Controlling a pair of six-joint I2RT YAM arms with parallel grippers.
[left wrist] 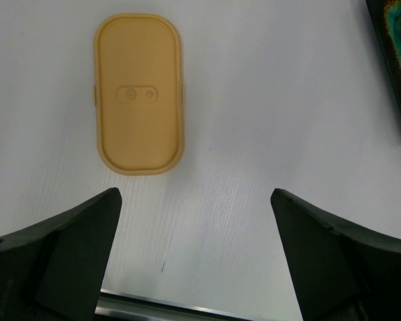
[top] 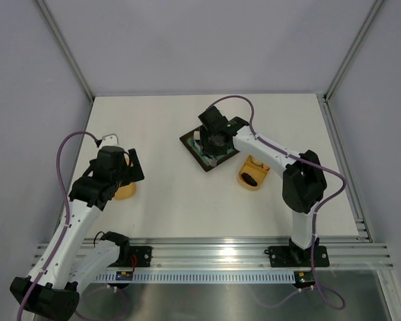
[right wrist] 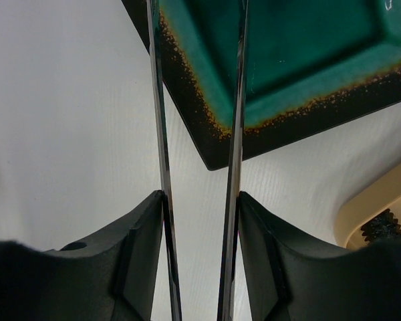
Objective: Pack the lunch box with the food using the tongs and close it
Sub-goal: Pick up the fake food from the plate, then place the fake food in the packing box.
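My right gripper (right wrist: pixel 200 195) is shut on the silver tongs (right wrist: pixel 162 134). One finger presses on each arm, and the arms stand slightly apart, pointing over the corner of the teal plate (right wrist: pixel 287 53). From above, this gripper (top: pixel 214 137) hides most of the plate (top: pixel 207 159). The yellow-orange lunch box (top: pixel 252 173) lies right of the plate with a dark food piece (top: pixel 249 178) in it. The box's edge (right wrist: pixel 381 200) and the dark piece (right wrist: pixel 384 226) also show in the right wrist view. My left gripper (left wrist: pixel 195 195) is open and holds nothing.
The matching lid (left wrist: pixel 139 93) lies flat on the white table just ahead of the left gripper, and is partly covered by that arm from above (top: pixel 125 192). A metal rail (top: pixel 207 254) runs along the near table edge. The plate's corner (left wrist: pixel 395 60) shows far right.
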